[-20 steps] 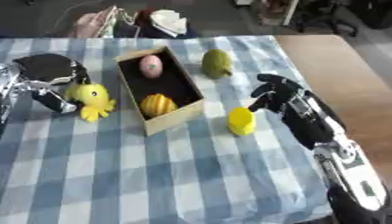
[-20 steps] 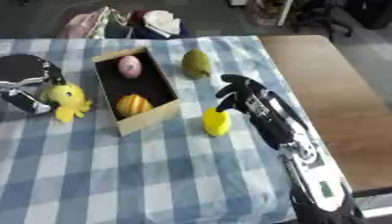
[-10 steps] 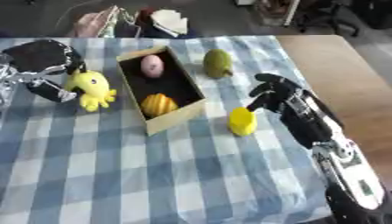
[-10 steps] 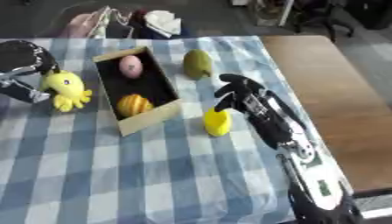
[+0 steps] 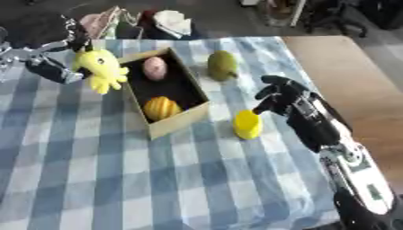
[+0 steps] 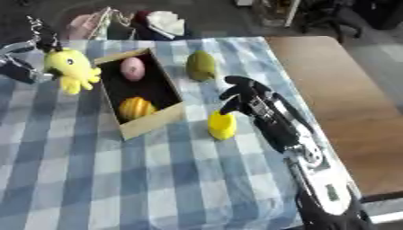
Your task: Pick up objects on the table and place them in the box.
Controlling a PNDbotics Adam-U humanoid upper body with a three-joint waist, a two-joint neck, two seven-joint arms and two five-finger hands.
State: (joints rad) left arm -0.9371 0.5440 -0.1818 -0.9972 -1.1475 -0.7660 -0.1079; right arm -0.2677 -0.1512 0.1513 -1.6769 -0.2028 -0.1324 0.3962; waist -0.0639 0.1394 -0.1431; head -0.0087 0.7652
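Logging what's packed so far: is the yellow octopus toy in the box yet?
Out. The left hand holds the yellow octopus toy in the air beside the box, left of its wall.

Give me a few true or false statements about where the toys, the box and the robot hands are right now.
1. The left robot hand holds the yellow octopus toy. True.
2. The box is empty. False: a pink egg-shaped thing and an orange round thing lie in it.
3. The green pear-shaped thing lies outside the box on the tablecloth. True.
4. The right robot hand holds the yellow cylinder. False: it is just beside it, with the cylinder on the cloth.
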